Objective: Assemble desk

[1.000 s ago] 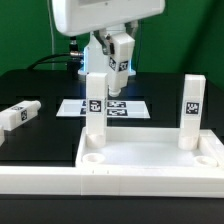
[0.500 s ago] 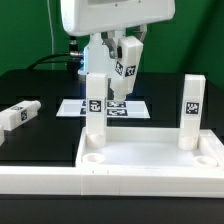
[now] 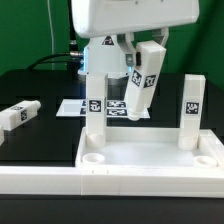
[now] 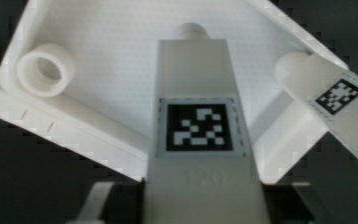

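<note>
Two legs stand upright in the far corner sockets of the slab [image 3: 150, 182], which lies at the front of the black table [image 3: 40, 135]. They are the left upright leg [image 3: 95, 108] and the right upright leg [image 3: 190, 110], named by the exterior view's sides.

Since a second ago the held leg [image 3: 143, 82] has moved from over the marker board [image 3: 68, 106] toward the exterior view's right and closer to the camera. It now hangs tilted between the two upright legs, its lower end clear of the slab. The gripper [image 3: 140, 47] is clamped on its upper end, and the arm's white body fills more of the exterior view than before. The loose leg [image 3: 18, 115] has not moved and lies on its side on the table, at the exterior view's left.

All the kit parts are smooth, matte white plastic. The legs are short square-section bars, each carrying a black-and-white square tag. The wrist view shows the held leg ending in a small round peg [image 4: 195, 32]. The slab is a wide shallow tray with a raised rim and a round socket [image 4: 46, 70] at each corner.
</note>
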